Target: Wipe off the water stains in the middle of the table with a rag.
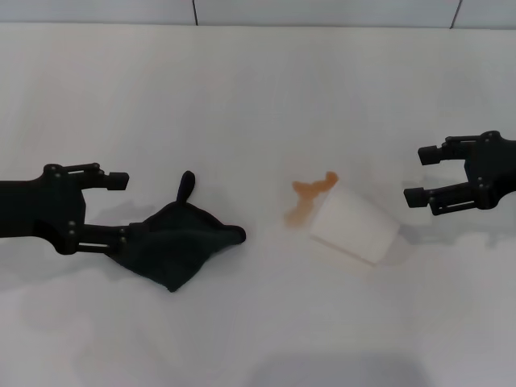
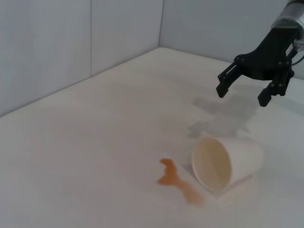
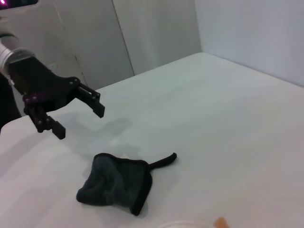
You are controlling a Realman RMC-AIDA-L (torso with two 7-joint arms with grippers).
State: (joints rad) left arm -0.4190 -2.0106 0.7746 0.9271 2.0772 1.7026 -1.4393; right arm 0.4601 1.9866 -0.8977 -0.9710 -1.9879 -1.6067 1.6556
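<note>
Nearest the head camera lies the rag [image 1: 179, 245], just beside the left gripper [image 1: 121, 205], whose spread, empty fingers hover over the cloth's near edge. From that gripper the water stains [image 1: 306, 197] lie beyond the rag on the worktop [image 1: 258, 97], against a tipped cup [image 1: 355, 226]. Farther off, the right gripper [image 1: 415, 173] hangs released.

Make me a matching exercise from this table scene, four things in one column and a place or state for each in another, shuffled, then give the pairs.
Things:
1. rag
2. paper cup
3. water stains
4. right gripper

Descriptions:
A. orange-brown smear by the cup's mouth
B. open, off to the cup's right side
C. dark cloth beside the left gripper
D. white, lying on its side on the table

Pairs: 1-C, 2-D, 3-A, 4-B
</note>
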